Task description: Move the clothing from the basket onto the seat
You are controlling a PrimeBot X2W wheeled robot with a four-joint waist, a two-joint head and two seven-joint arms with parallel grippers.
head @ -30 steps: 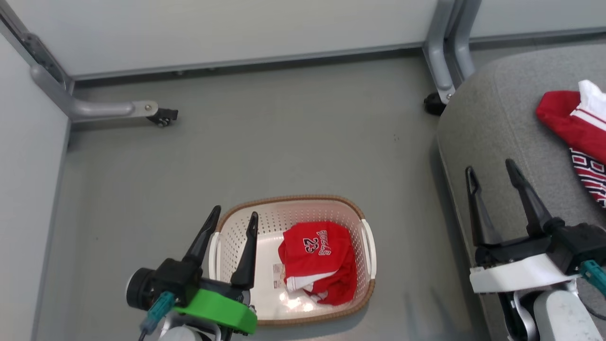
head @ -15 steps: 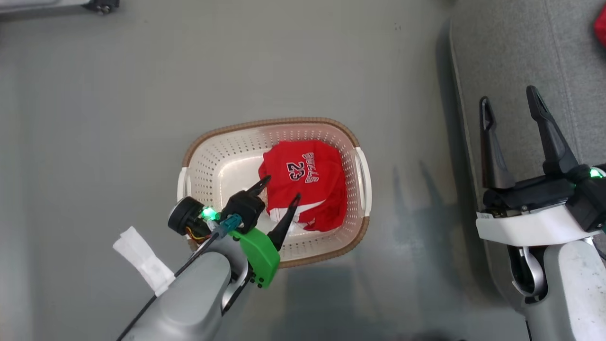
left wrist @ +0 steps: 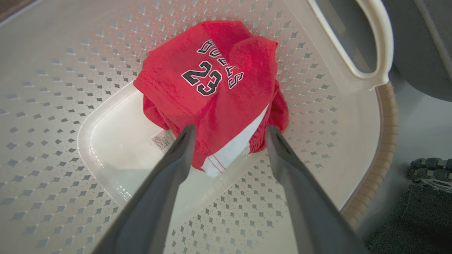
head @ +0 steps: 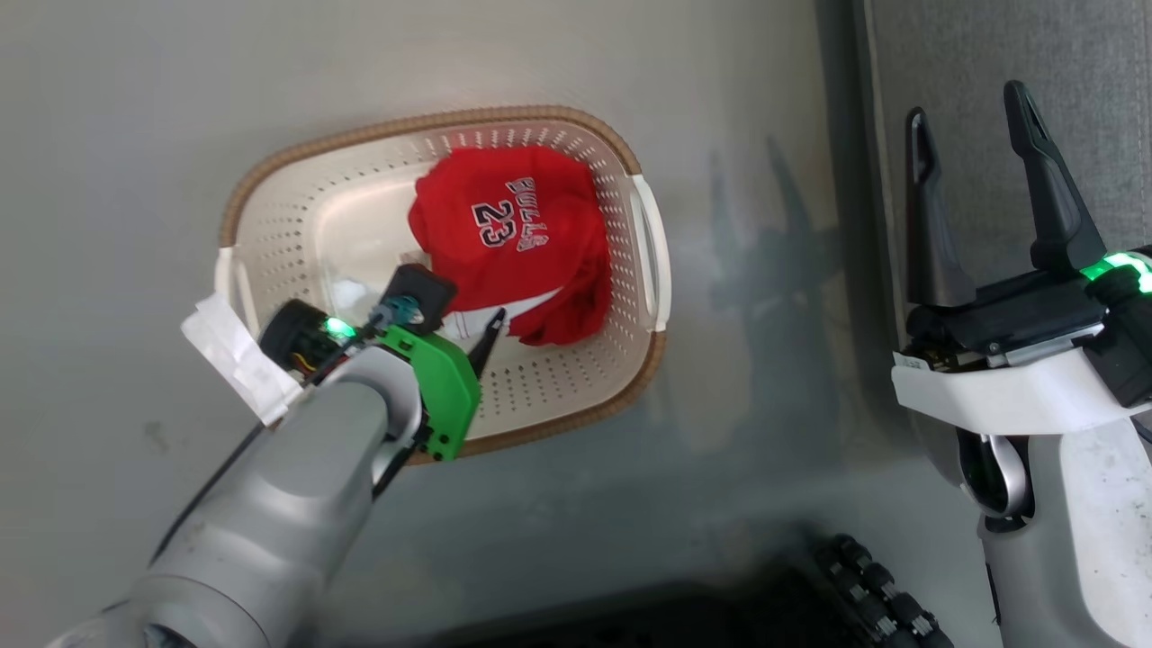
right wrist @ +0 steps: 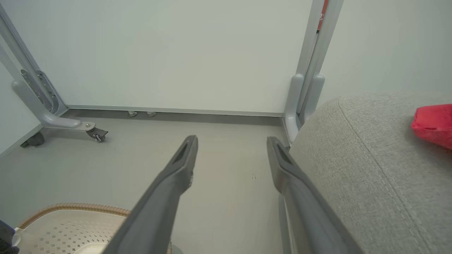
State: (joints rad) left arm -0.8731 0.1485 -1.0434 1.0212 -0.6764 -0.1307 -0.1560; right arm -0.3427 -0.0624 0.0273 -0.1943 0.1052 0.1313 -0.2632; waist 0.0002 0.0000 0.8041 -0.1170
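A red garment printed "23 BULLS" [head: 508,238] lies bunched in the cream perforated basket [head: 432,121] on the floor. My left gripper [head: 468,317] is down inside the basket and open. In the left wrist view its fingers straddle the near white-trimmed edge of the garment [left wrist: 212,95], with my left gripper [left wrist: 229,130] not closed on it. The basket's brown rim [left wrist: 385,116] and a white handle show at the right. My right gripper [head: 966,102] stands open and empty over the edge of the grey seat [head: 1098,72]. A second red garment [right wrist: 432,125] rests on the seat [right wrist: 370,158].
A paper label [left wrist: 160,137] lies on the basket bottom beside the garment. My base's black tread [head: 873,594] sits close to the basket's near side. Grey partition legs with castors [right wrist: 93,132] and pale panels stand beyond the floor. A white tag [head: 236,355] hangs from my left forearm.
The head camera has tilted down, shifting the whole picture. My left gripper has dropped from beside the basket into it, up to the garment's edge. The right gripper stays open.
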